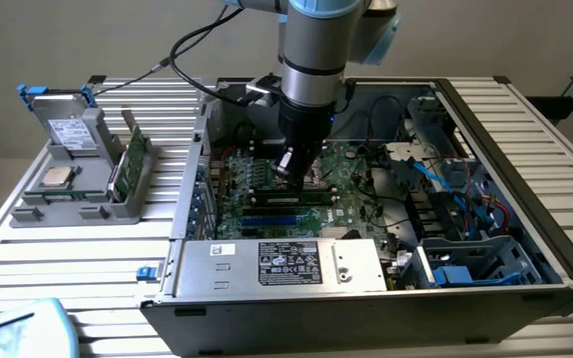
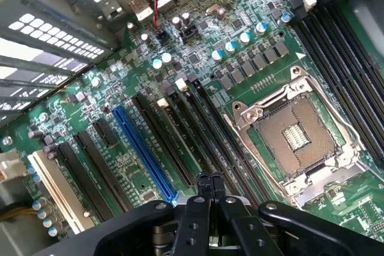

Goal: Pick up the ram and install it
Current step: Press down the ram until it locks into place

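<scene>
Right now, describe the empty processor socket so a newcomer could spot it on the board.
Inside the open computer case, look at the green motherboard. Between two banks of long black slots sits the processor socket: the one square among those strips, framed in silver metal around a tan contact field.

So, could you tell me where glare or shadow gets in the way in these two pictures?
Exterior view: even room light; the arm shades the motherboard beneath the gripper, and the case's far corner is dim. Wrist view: bright light through the vent grille washes it out; the processor socket glints, yet the slots read clearly.
</scene>
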You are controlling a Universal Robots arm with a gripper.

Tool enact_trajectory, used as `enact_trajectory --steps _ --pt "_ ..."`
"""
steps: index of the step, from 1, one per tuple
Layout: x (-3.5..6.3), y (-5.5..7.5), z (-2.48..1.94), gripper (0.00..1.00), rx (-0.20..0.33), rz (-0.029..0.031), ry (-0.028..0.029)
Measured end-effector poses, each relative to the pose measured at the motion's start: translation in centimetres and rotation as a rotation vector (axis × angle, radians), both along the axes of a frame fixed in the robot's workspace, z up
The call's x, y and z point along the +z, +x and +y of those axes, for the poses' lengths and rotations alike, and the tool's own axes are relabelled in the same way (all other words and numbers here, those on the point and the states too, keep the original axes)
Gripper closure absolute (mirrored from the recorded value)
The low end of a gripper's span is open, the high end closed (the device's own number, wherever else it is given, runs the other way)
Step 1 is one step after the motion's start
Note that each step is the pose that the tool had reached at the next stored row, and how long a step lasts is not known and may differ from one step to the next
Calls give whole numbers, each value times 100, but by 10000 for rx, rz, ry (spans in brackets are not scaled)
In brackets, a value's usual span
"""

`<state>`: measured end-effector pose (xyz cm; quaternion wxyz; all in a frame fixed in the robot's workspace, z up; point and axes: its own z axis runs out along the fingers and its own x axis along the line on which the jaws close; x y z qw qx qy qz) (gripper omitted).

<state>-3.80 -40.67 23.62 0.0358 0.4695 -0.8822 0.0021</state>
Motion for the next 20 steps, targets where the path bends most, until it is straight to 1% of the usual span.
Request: enact_trajectory --steps 20 --pt "0 0 0 89 -3129 0 0"
